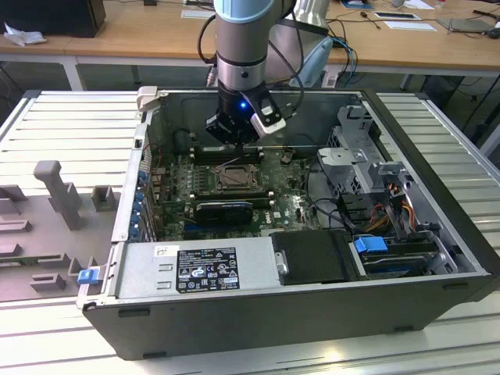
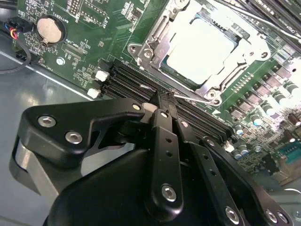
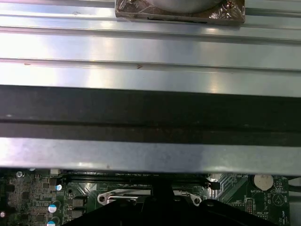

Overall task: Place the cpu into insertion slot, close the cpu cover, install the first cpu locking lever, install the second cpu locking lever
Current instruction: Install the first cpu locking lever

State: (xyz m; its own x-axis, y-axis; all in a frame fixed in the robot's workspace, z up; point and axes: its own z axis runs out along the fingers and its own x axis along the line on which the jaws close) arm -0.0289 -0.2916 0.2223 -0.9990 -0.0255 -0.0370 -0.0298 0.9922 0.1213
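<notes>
The cpu (image 2: 200,49) lies silvery side up in the insertion slot (image 1: 234,178) of the green motherboard (image 2: 89,37). The cpu cover (image 2: 157,44) lies flat around it, the chip showing through its window. A thin wire locking lever (image 2: 194,97) runs along the socket's edge beside the black memory slots (image 2: 127,77). My gripper (image 2: 164,100) is shut, and its black fingertips meet right at the end of that wire lever; whether they pinch it I cannot tell. In the exterior view the gripper (image 1: 234,133) hangs inside the case just behind the socket.
The open computer case (image 1: 437,258) rests on a ribbed aluminium table (image 1: 70,125). A black graphics card (image 1: 223,211) lies in front of the socket. Drive cages and cables (image 1: 375,195) fill the exterior view's right side. The case wall (image 3: 150,113) stands close to the gripper.
</notes>
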